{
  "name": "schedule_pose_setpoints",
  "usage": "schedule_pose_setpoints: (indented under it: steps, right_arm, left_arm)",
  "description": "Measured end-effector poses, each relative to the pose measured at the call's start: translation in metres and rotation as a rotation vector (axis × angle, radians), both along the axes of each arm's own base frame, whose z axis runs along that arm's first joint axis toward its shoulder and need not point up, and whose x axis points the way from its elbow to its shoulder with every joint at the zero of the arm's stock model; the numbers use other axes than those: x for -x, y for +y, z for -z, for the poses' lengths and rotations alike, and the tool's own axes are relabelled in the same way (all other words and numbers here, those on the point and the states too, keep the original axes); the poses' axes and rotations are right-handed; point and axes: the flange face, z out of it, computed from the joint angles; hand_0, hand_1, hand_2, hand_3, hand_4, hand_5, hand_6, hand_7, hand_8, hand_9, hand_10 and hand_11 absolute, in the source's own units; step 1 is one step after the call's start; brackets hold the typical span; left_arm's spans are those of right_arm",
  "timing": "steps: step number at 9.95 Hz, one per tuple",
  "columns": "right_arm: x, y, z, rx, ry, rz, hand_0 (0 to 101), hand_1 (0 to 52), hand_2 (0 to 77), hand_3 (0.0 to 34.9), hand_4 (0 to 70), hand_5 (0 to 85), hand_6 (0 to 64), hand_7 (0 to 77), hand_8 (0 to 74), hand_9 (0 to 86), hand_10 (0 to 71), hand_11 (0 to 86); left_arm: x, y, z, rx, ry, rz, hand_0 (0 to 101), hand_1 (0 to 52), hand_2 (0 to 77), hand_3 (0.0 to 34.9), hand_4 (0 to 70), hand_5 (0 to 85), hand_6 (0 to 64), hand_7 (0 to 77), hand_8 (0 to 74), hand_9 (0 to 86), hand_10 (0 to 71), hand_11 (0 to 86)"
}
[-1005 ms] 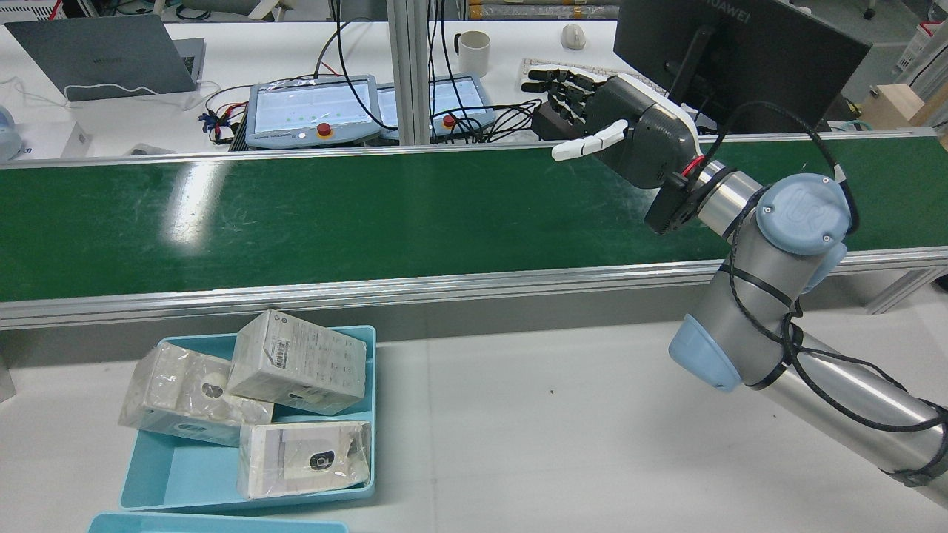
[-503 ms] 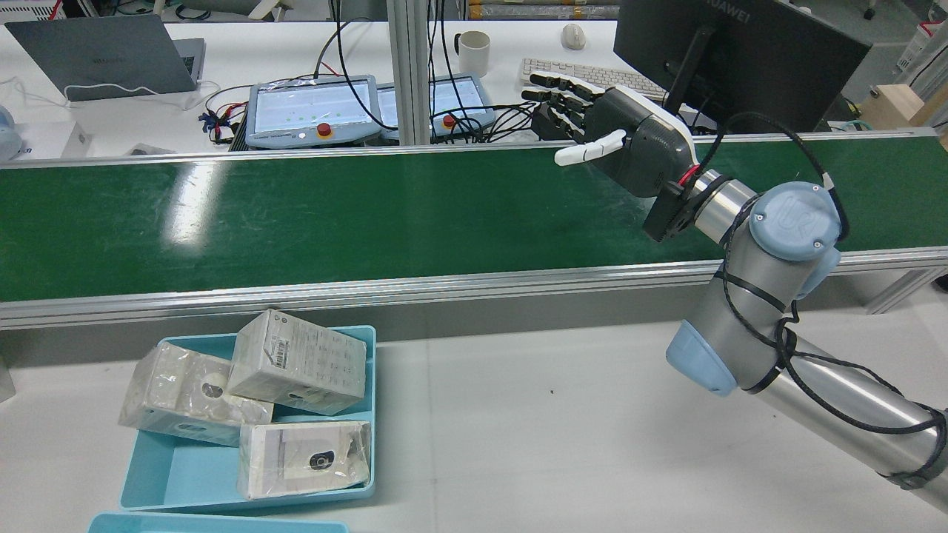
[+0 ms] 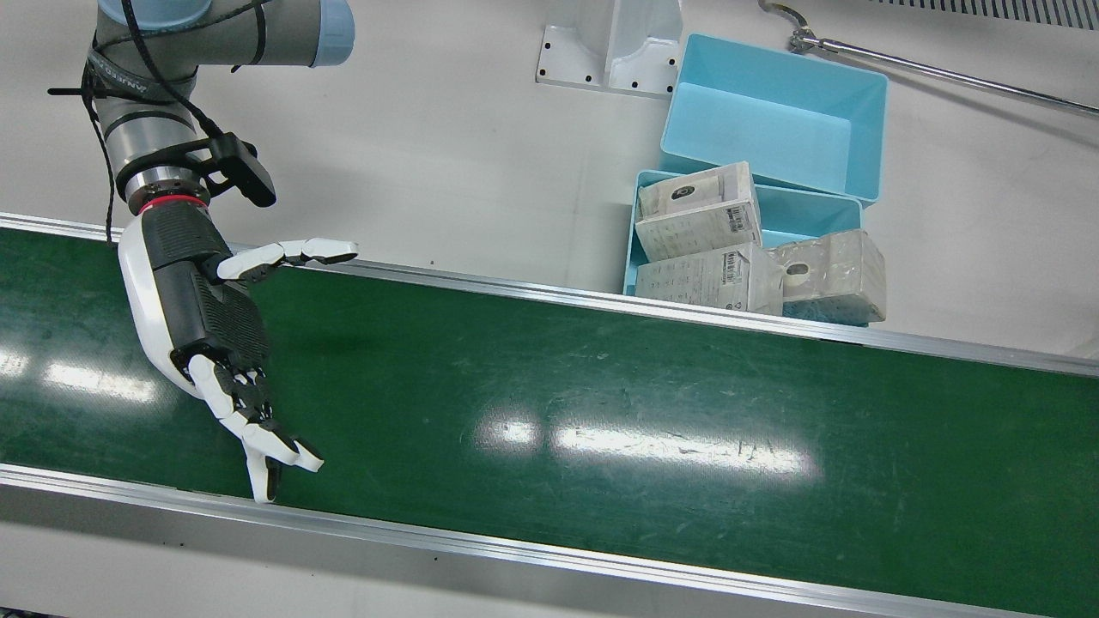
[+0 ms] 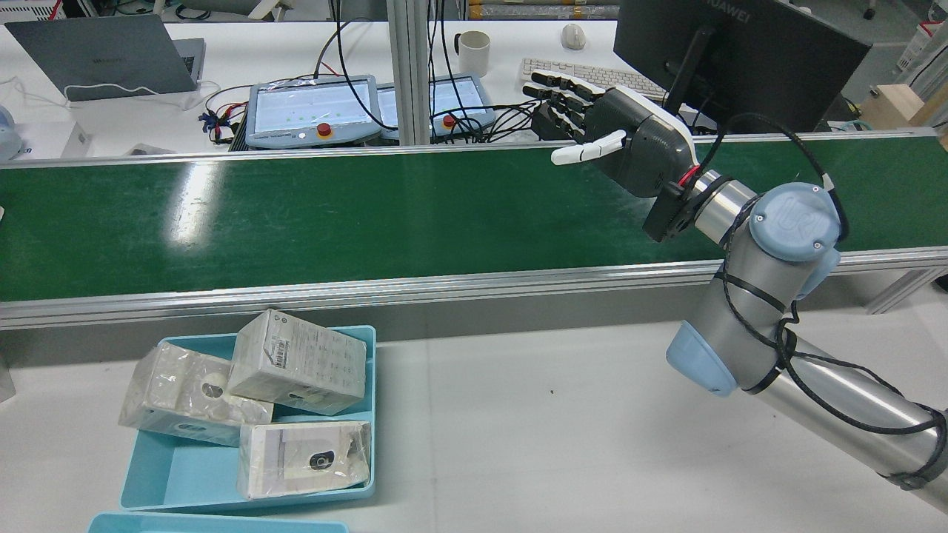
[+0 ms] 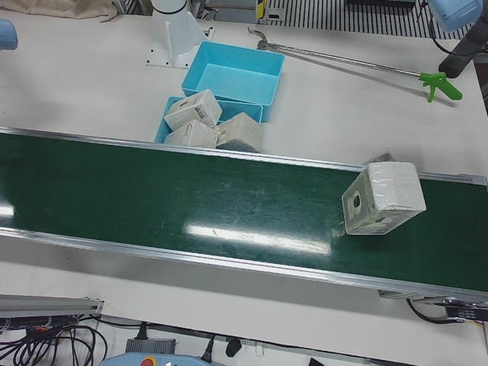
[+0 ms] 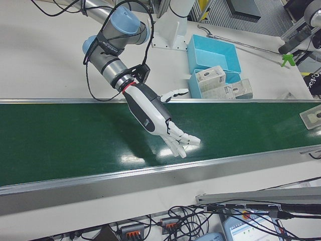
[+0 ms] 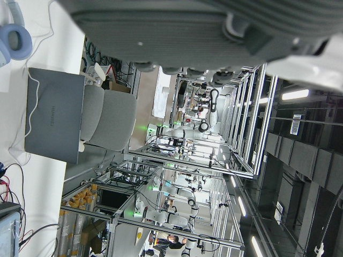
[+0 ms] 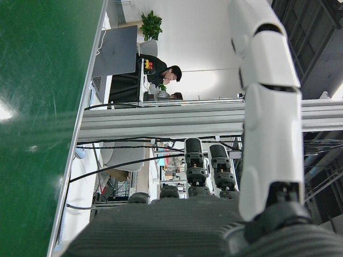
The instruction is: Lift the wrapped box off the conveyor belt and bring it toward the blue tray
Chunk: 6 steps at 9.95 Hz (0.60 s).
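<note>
A wrapped box [image 5: 381, 198], white under clear film, lies tilted on the green conveyor belt [image 5: 191, 198] at the right of the left-front view. It also shows at the right edge of the right-front view [image 6: 313, 118]. My right hand [image 3: 202, 318] hovers open over the belt [image 3: 601, 386], fingers spread, far from the box; it also shows in the rear view [image 4: 629, 137] and the right-front view [image 6: 150, 113]. The blue tray [image 4: 148, 474] sits beside the belt and holds three wrapped boxes [image 4: 296, 363]. The left hand view shows mostly the lab beyond the palm's edge [image 7: 187, 27].
A second, empty blue tray [image 3: 773, 120] stands behind the filled one [image 3: 816, 202]. A long reach tool with a green tip [image 5: 438, 82] lies on the white table. Aluminium rails [image 3: 515, 287] edge the belt. Desks with a monitor [image 4: 733, 52] lie beyond.
My right hand has lowered slightly and shifted toward the belt's far rail, still open. The boxes in the tray have not moved.
</note>
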Motion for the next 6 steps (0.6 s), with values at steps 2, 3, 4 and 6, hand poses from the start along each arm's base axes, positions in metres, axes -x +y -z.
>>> schedule_pose_setpoints:
  steps: [2,3,4,6]
  right_arm:
    - [0.0020,0.0000,-0.0012,0.001,0.005,0.000,49,15.3,13.1,2.0,2.7,14.2,2.7,13.6,0.0,2.2,0.0,1.6]
    - [0.0044,0.0001,-0.0012,0.001,0.008,-0.004,49,15.3,13.1,2.0,2.7,14.2,2.7,13.6,0.0,2.2,0.0,1.6]
    - [0.0066,0.0006,-0.0008,0.002,0.007,-0.014,49,15.3,14.2,2.0,7.1,16.9,2.7,15.8,0.0,2.7,0.0,1.6]
    - [0.0096,0.0023,-0.0023,0.010,0.000,-0.025,49,15.8,15.3,2.2,10.4,18.0,4.4,18.5,0.0,3.8,0.0,1.6]
  left_arm:
    - [0.0000,0.0000,0.0000,0.000,0.000,0.000,0,0.0,1.1,0.0,0.0,0.5,0.0,0.5,0.5,0.0,0.5,0.0]
    - [0.0000,0.0000,0.0000,0.000,0.000,0.000,0,0.0,1.1,0.0,0.0,0.5,0.0,0.5,0.5,0.0,0.5,0.0]
    - [0.0000,0.0000,0.0000,0.000,0.000,0.000,0,0.0,0.5,0.0,0.0,0.5,0.0,0.5,0.5,0.0,0.0,0.0]
    - [0.0000,0.0000,0.0000,0.000,0.000,0.000,0,0.0,1.1,0.0,0.0,0.5,0.0,0.5,0.5,0.0,0.5,0.0]
